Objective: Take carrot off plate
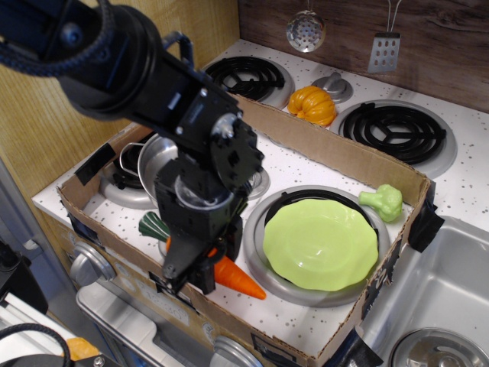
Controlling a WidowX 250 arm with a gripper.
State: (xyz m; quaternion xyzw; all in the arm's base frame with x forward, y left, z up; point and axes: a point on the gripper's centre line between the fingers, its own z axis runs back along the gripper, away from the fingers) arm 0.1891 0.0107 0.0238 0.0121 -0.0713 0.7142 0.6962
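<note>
Carrot [238,280] lies flat on desk [306,317], just left of empty plate [321,243]; hand [195,271] low over it, grip state unclear, cannot tell.

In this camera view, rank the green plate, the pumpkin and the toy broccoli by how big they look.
Largest to smallest:
1. lime-green plate
2. orange pumpkin, though it sits farther from the camera
3. green broccoli, looks only somewhat smaller than the pumpkin

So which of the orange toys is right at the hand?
The carrot, lying on the speckled stovetop left of the plate, at the hand. The pumpkin sits far off, outside the box.
</note>
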